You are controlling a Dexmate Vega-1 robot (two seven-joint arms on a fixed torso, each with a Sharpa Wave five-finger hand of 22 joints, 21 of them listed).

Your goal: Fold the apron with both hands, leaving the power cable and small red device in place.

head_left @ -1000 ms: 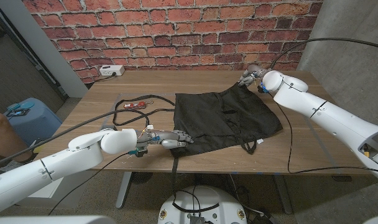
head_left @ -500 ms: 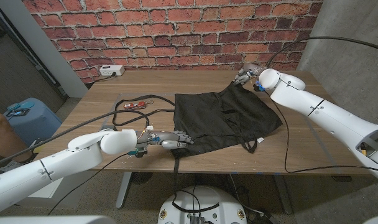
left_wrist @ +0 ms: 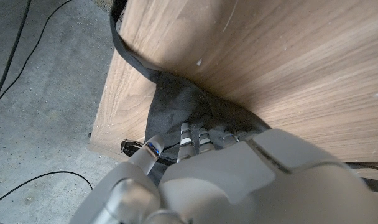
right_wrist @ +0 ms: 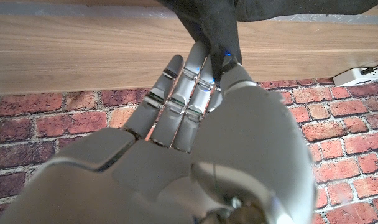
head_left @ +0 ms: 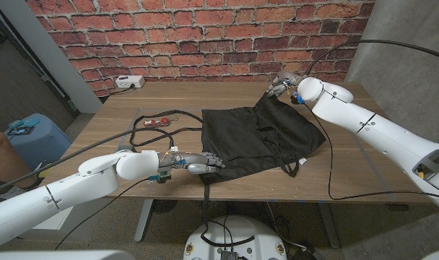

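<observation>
Right hand (head_left: 281,85) pinches the black apron's (head_left: 259,137) far corner, lifted higher and further left than a second ago (left hand (head_left: 194,162) stays resting open on the near corner).

Black matt cloth apron (head_left: 259,137), soft, creased. Brown wooden table (head_left: 371,166), smooth satin grain. Glossy white plastic arm shells; grey metallic-look fingers (right_wrist: 176,99). Far wall: rough red brick (head_left: 205,36).

The right hand (right_wrist: 195,143) rises above the wooden tabletop (right_wrist: 83,56), its fingers (right_wrist: 176,93) extended together. A corner of the black apron (right_wrist: 214,31) is pinched against them. Behind stands a brick wall (right_wrist: 52,118), with a white power strip (right_wrist: 363,74) at the edge.
</observation>
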